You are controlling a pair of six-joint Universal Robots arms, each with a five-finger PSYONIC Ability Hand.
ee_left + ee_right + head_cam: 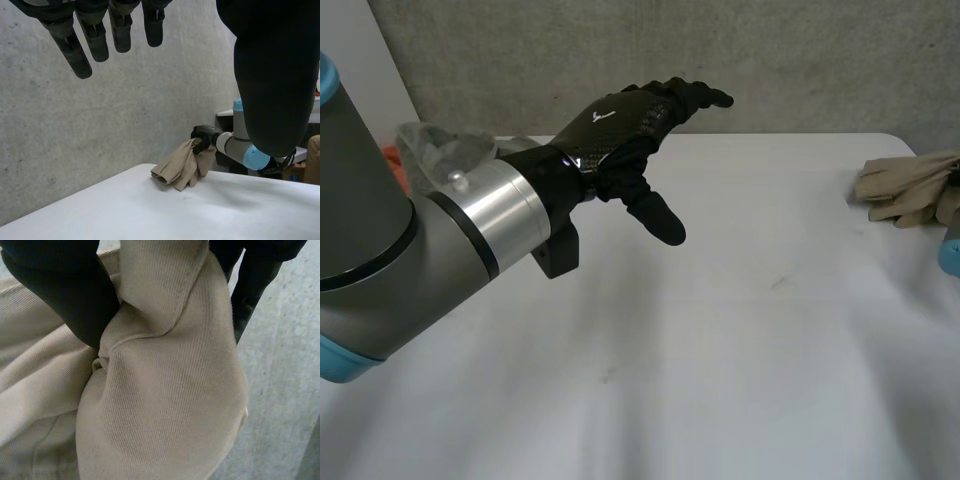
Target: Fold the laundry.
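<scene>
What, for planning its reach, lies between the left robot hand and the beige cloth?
Only bare white table separates left robot hand from beige cloth, per the head view.

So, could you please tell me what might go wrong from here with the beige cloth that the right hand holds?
1. The right hand grips the beige cloth in a bunch, so it may land crumpled rather than flat.
2. The cloth sits near a far corner of the white table, so part of it could slip off the edge.
3. The left hand hovers open, away from the cloth, so it cannot yet help to spread it.
</scene>
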